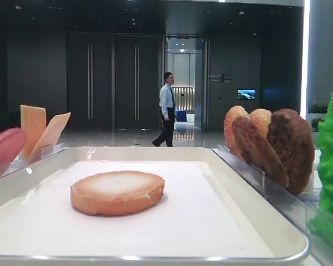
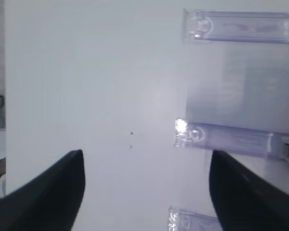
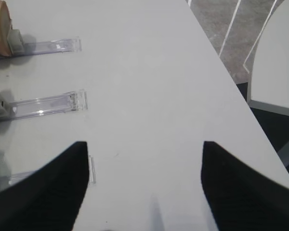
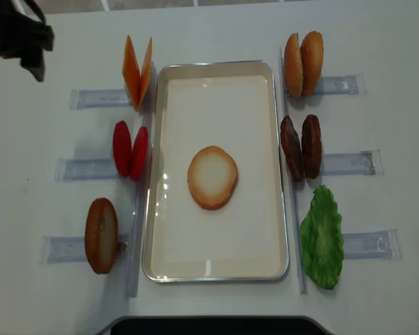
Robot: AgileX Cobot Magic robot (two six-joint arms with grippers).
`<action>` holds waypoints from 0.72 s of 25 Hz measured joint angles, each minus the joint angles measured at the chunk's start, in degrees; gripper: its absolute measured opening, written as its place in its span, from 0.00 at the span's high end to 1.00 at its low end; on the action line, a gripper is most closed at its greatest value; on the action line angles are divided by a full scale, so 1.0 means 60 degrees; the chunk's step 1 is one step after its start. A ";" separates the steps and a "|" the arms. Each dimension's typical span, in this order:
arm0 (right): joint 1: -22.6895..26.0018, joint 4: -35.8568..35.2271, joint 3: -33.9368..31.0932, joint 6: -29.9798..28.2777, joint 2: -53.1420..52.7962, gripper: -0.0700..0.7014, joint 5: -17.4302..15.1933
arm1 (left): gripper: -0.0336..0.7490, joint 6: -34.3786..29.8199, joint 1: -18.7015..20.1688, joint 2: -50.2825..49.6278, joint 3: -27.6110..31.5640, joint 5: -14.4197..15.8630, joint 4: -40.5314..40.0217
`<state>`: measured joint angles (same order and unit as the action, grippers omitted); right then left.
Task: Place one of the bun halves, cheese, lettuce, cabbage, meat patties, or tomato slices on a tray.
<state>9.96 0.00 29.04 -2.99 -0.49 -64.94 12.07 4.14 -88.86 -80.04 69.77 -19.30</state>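
Far left of the overhead view: left gripper [image 4: 17,35] cut off by the frame's upper corner, only a dark bulk visible over bare table [image 4: 28,153]; in its own wrist view, fingers [image 2: 53,192] spread wide over blank tabletop, pinching nothing. Next rightward, three clear holders in a column: cheese [image 4: 137,72] standing on edge, tomato slices [image 4: 130,149] upright in a pair, then a lone bun half [image 4: 101,235] on edge, its rack partly hidden beneath. Centre: tray [image 4: 216,269] with long axis running away from the robot's base, and one bun half [image 4: 212,177] lying flat near the middle, pale face up, slightly oval with its longer dimension seemingly along the tray's length, though hard to judge. Open liner on all sides of it, well apart from every rim. Right column: two bun halves [image 4: 303,63], meat patties [image 4: 300,147], lettuce [image 4: 322,237] overhanging its holder. Right gripper [image 3: 144,183] unseen overhead; in its wrist view, fingers wide apart and empty above the table, near its right edge.
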 joint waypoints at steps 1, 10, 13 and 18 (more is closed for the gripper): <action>0.0000 0.0000 0.0000 0.0000 0.0000 0.30 0.0000 | 0.18 -0.0051 -0.0252 0.0171 0.0052 0.0000 -0.0047; 0.0000 0.0000 0.0000 0.0000 0.0000 0.30 0.0000 | 0.18 -0.0012 -0.0536 0.4044 0.4668 -0.0402 0.1088; 0.0000 0.0000 0.0000 0.0000 0.0000 0.30 0.0000 | 0.19 -0.0054 -0.0536 0.5590 0.6468 -0.0652 0.1332; 0.0000 0.0000 0.0000 0.0000 0.0000 0.30 0.0000 | 0.20 -0.0304 -0.0536 0.8311 0.8250 -0.0792 0.1455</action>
<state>9.96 0.00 29.04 -2.99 -0.49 -64.94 10.25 0.92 -38.99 -30.54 65.01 -10.57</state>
